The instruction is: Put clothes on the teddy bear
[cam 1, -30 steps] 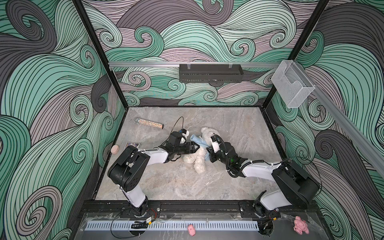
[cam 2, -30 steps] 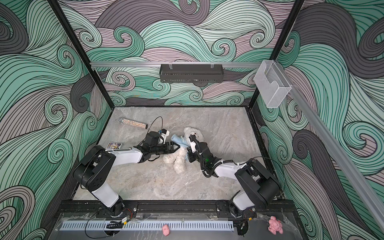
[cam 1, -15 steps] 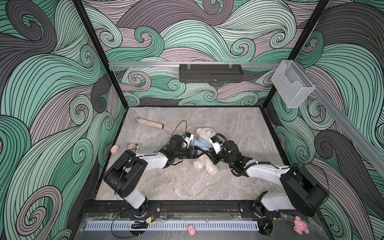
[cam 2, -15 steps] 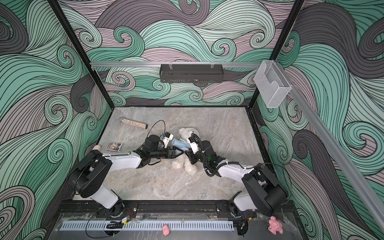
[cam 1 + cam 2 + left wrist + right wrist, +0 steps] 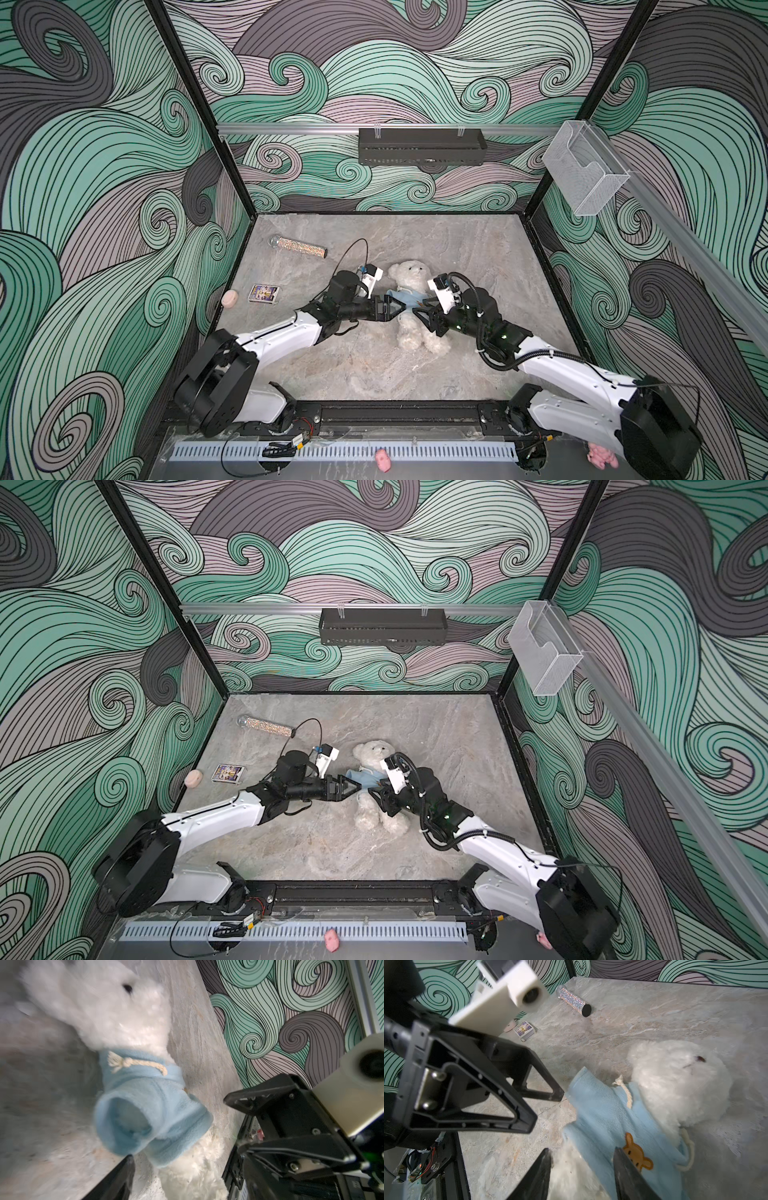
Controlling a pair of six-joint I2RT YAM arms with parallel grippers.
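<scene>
teddy bear: supine, blue shirt on torso
left gripper: fingers apart, beside bear
right gripper: fingers apart, at bear's belly

Fluffy white plush teddy bear; soft blue fleece hoodie; matt marbled table.
</scene>
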